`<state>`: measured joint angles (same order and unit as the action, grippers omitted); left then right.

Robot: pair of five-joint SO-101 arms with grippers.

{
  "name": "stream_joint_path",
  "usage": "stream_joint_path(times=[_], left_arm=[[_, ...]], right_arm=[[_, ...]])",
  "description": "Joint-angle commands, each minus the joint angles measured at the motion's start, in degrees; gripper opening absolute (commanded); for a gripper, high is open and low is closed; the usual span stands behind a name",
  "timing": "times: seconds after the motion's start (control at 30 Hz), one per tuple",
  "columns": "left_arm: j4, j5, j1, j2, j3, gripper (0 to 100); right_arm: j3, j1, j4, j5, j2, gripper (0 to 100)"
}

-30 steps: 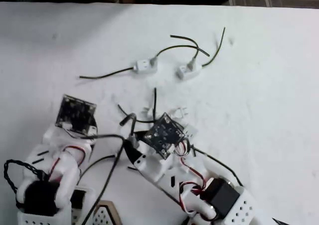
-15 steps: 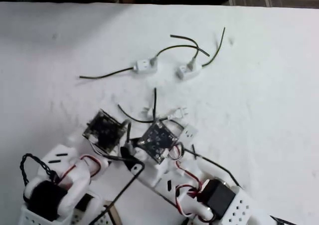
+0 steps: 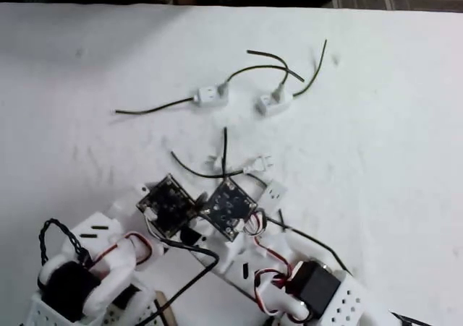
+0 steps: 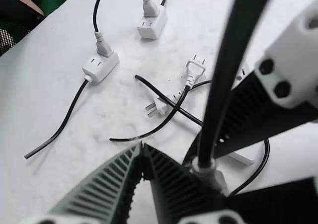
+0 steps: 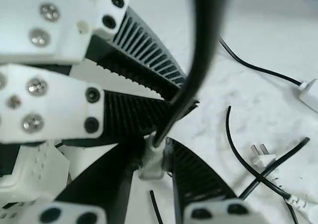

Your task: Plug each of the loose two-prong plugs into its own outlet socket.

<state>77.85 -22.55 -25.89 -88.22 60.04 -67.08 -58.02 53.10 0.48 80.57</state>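
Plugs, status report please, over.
Right gripper shut on white cable end, likely a plug. Left gripper shut, empty, close alongside. Two loose plugs on table, cords crossed; outlet sockets beyond, plugs in them.

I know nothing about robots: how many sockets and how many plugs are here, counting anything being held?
Sockets: 3
Plugs lying loose: 2
Plugs pushed into sockets: 2
Cord end, likely a plug, in the right arm's jaws: 1
Total: 8
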Motion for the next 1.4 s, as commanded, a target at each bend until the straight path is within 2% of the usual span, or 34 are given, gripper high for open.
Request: stream_joint_path(times=[0.0, 0.2, 0.47, 0.6, 0.67, 0.83, 1.07, 1.17, 1.37], left_arm=[[0.4, -2.5, -2.0, -0.1, -0.3, 2], [0.4, -2.5, -0.8, -0.1, -0.4, 2], [-0.2, -3.2, 15.2, -0.1, 0.1, 2], [-1.1, -10.1, 19.6, 0.1, 2.6, 3], [-2.0, -12.2, 19.8, 0.1, 5.4, 6], [-2.4, -13.0, 20.7, 0.1, 11.3, 24], [-3.7, -14.6, 20.4, 2.9, 12.4, 24], [-6.1, -15.0, 19.4, 11.0, 11.4, 24], [-6.9, -20.7, 11.8, 31.8, 4.0, 24]], right_arm=[[0.4, -0.4, -1.4, -0.4, 0.1, 1.7], [0.4, 1.4, -1.2, -0.6, -0.2, 1.7], [-0.8, 9.9, -1.4, -0.7, -0.3, 1.7], [-0.4, 14.3, -1.4, -0.7, 0.1, 1.7], [-0.1, 17.1, -1.5, -0.6, 0.1, 1.7], [1.7, 24.8, -1.4, -0.5, 0.1, 1.7], [2.9, 32.5, -1.5, -0.2, 0.1, 1.7], [3.1, 32.9, -1.5, -0.2, 0.1, 1.7], [3.1, 32.9, -1.5, -0.1, 0.1, 1.7]])
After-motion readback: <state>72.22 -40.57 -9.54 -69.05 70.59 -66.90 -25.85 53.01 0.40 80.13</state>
